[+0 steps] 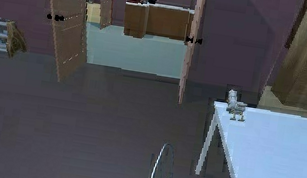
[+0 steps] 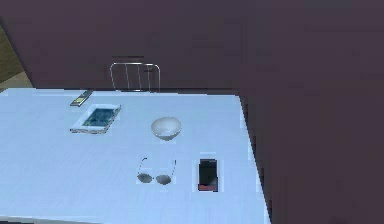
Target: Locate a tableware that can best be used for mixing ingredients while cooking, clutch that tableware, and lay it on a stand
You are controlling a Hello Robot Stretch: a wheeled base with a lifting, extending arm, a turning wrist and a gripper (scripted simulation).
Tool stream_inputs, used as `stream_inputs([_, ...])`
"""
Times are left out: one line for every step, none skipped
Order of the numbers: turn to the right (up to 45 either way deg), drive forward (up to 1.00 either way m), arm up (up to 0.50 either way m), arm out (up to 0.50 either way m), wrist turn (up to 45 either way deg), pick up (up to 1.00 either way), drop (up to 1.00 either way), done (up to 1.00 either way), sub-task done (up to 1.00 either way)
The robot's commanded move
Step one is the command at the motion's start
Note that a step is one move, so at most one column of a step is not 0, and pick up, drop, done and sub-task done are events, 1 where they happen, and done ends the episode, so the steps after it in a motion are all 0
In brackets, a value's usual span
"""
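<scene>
White bowl, upright, mid-table

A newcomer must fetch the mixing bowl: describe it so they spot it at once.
Find the pale table beside the dark wall. Near its middle sits a small white bowl, between the spectacles and the wire-backed chair, beside a flat blue-faced slab. It is the only round, hollow thing there.

- The near room in the forward view is dim, and its floor lies dark across the lower left.
- The brightest patch is the pale table top at lower right; at upper middle the doorway opens on a lit room beyond.
- The edges of the door at upper left lean, a distortion of the picture.
- In the arm side view the table is pale and evenly lit, and the wall behind it is dark.
</scene>
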Motion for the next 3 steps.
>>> stream_inputs([0.0, 0.00, 0.50, 0.00, 0.0, 0.00, 0.00, 0.00, 0.00])
stream_inputs([0.0, 0.00, 0.38, 0.00, 0.0, 0.00, 0.00, 0.00, 0.00])
stream_inputs([0.0, 0.00, 0.00, 0.42, 0.0, 0.00, 0.00, 0.00, 0.00])
